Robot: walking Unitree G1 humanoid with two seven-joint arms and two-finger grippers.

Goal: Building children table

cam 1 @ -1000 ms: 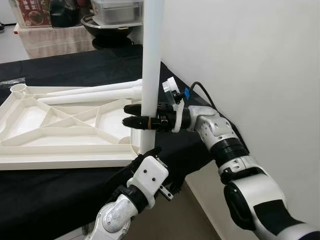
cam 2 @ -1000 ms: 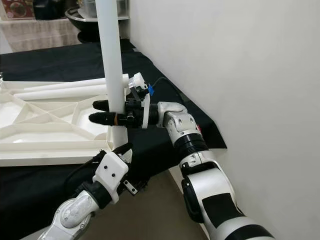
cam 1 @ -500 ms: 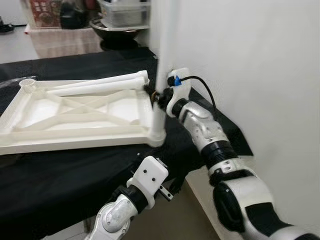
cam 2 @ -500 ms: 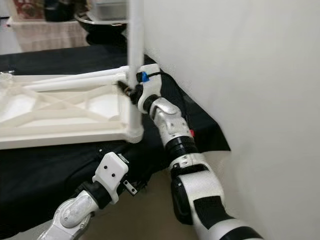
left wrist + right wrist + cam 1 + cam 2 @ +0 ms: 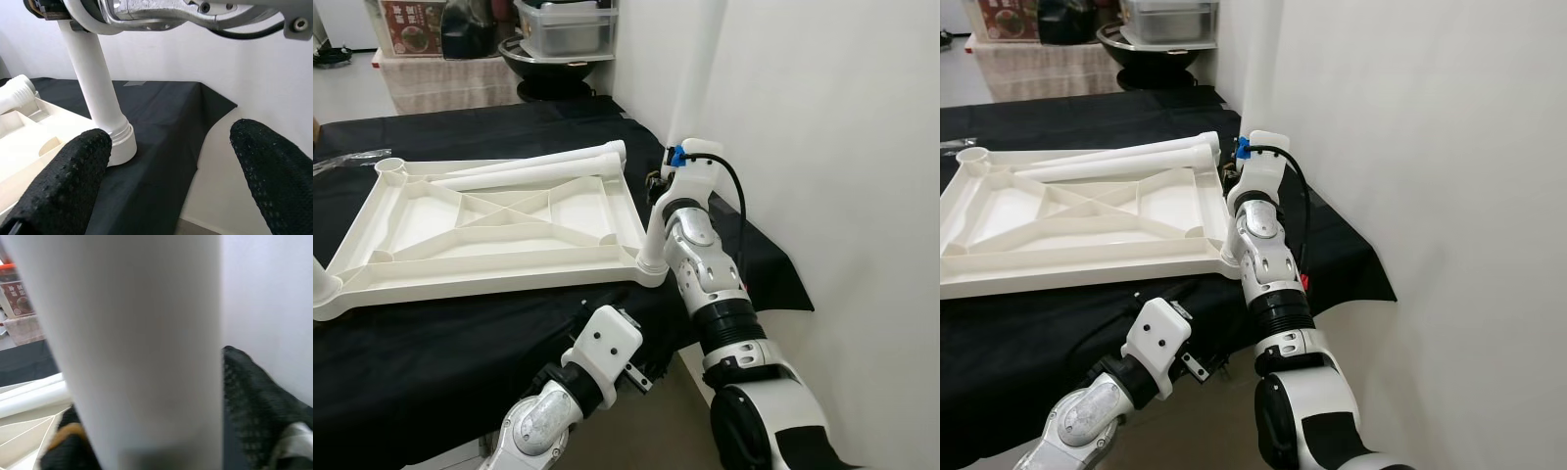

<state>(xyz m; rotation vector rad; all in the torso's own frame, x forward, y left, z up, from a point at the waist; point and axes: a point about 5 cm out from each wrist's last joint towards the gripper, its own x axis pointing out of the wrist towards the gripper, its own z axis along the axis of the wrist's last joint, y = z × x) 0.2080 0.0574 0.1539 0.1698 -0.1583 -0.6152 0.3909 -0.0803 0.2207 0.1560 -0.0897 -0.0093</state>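
At tabletop [image 5: 489, 220] corner, right gripper [image 5: 146, 440] clamped on upright leg [image 5: 93, 83]; left gripper [image 5: 166, 166] spread apart below.

wall [image 5: 822, 147] tight beside upright leg [image 5: 690, 88]

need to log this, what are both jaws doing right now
Left gripper: open, holding nothing, below the table edge.
Right gripper: shut on the upright table leg.

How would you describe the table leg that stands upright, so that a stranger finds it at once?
Look at the black-covered table, then at the upturned white tabletop on it. At the corner nearest the white wall, one white leg stands upright in its socket, gripped by the right gripper. Two other legs lie flat along the far edge.
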